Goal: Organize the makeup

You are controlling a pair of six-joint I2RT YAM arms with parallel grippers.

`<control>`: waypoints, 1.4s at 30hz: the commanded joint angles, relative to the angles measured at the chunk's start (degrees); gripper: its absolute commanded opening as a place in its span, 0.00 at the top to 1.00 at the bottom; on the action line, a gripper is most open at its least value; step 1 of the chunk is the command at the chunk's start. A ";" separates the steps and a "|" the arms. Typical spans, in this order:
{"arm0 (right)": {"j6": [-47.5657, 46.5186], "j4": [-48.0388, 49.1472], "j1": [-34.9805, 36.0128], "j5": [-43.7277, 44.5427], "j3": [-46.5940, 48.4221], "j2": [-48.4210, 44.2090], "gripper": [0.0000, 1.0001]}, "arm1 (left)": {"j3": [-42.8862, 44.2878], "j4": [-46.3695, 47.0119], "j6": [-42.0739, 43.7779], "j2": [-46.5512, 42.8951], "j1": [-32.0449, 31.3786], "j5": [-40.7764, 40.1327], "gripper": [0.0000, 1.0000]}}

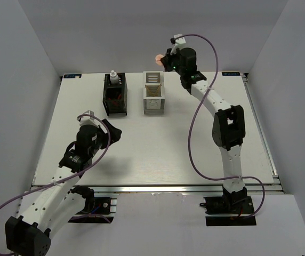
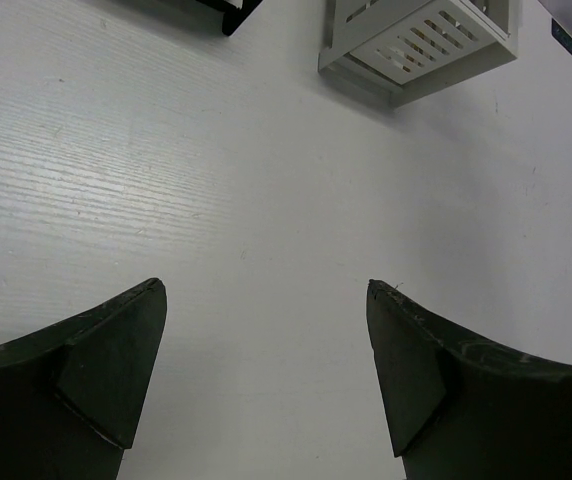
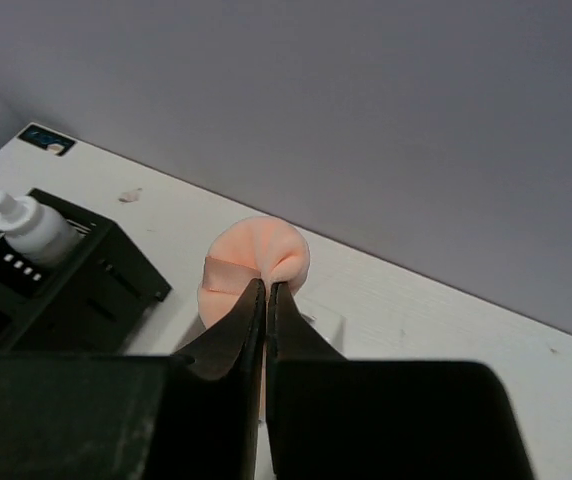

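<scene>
A white, faintly grained table (image 1: 158,149) sits between plain grey walls (image 1: 14,53). The peach disc (image 3: 256,255), soft and round, creases where the right gripper (image 3: 267,290) pinches it tight, held in the air behind the white slatted box (image 1: 153,92). A white bottle (image 1: 113,78) stands in the black slatted box (image 1: 114,96). The left gripper (image 2: 266,340) hangs spread wide over bare tabletop. The corner sticker (image 3: 46,140) is too small to read.
</scene>
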 commanded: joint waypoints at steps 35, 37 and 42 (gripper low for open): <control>-8.20 -4.32 2.60 -7.69 -0.99 -5.61 0.34 | 3.00 1.49 1.19 -2.79 0.14 -0.23 0.20; -6.69 -8.63 2.24 -4.46 -2.39 -10.88 0.30 | 4.05 2.46 2.25 -2.70 0.05 0.13 0.19; -9.22 -19.73 0.93 1.18 -15.73 -27.99 0.11 | 6.16 5.53 4.44 -3.40 0.14 1.36 0.09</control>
